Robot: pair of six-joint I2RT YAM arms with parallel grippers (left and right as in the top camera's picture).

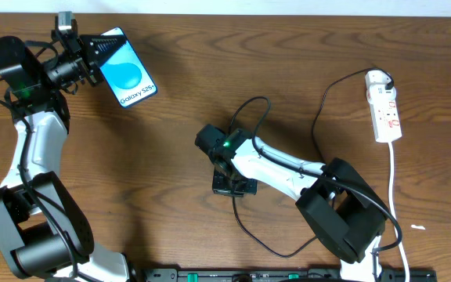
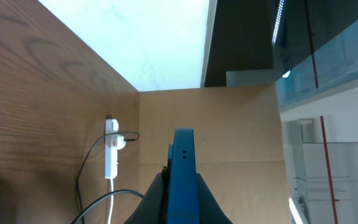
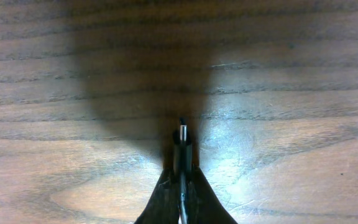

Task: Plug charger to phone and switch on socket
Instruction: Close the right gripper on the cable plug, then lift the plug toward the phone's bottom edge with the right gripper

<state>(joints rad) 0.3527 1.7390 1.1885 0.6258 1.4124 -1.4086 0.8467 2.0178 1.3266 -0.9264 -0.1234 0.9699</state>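
The phone [image 1: 128, 71], blue-screened and marked "Galaxy S25", is held at the table's far left with my left gripper [image 1: 92, 61] shut on its upper end. In the left wrist view the phone [image 2: 183, 155] stands edge-on between the fingers [image 2: 211, 200]. At mid-table my right gripper [image 1: 231, 185] points down, shut on the charger's connector tip [image 3: 183, 133], which sticks out just above the wood. The charger's thin black cable [image 1: 322, 117] runs to its plug in the top of the white socket [image 1: 387, 113] at the far right. The socket [image 2: 111, 149] also shows in the left wrist view.
The socket's white cord [image 1: 392, 184] runs down the right side toward the front edge. Loose loops of black cable [image 1: 250, 106] lie around the right arm. A cardboard-coloured wall [image 2: 229, 137] rises beyond the table's right end.
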